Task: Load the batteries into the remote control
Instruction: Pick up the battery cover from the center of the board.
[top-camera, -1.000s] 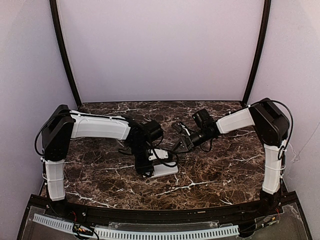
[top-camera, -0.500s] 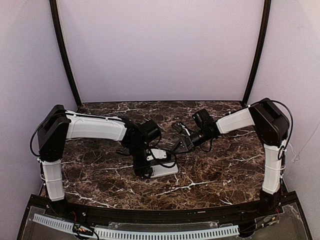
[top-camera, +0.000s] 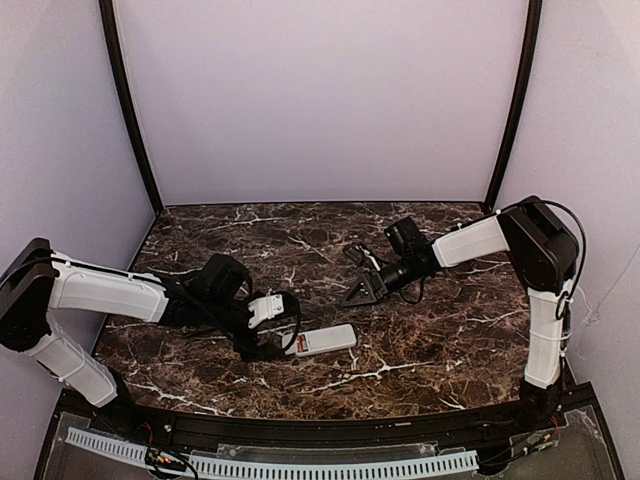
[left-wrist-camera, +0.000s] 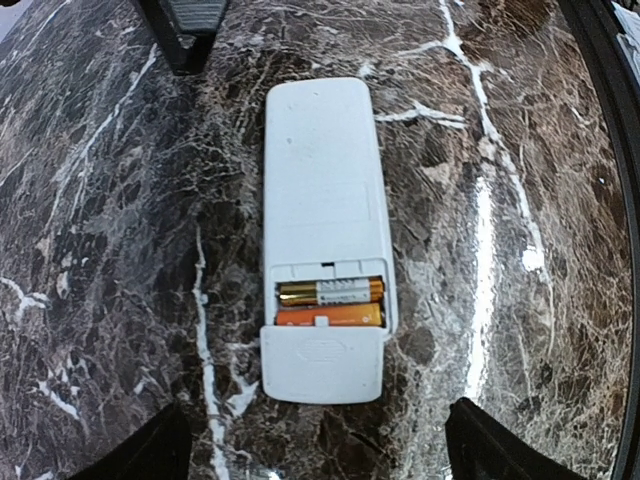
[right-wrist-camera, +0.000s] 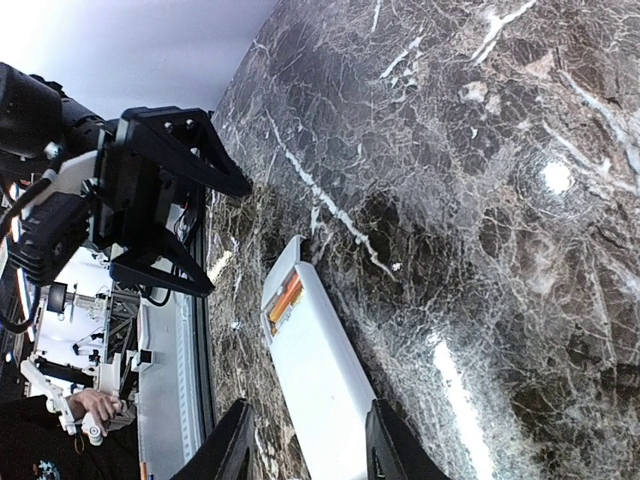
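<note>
On the surface (top-camera: 450, 340) the remote (top-camera: 326, 340) lies back-up near centre. My left pincer (left-wrist-camera: 318, 440) gapes empty left of it; right pincer (right-wrist-camera: 312, 440) beyond, part-open, empty. Its cover (left-wrist-camera: 322, 366) sits ajar; both batteries (left-wrist-camera: 330, 305) seated, so I judge loading done.

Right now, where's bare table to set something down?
Free: far strip of table along the back wall; near-right marble between remote control and right arm base. Crowded: centre, left claw and right claw beside the remote control.
</note>
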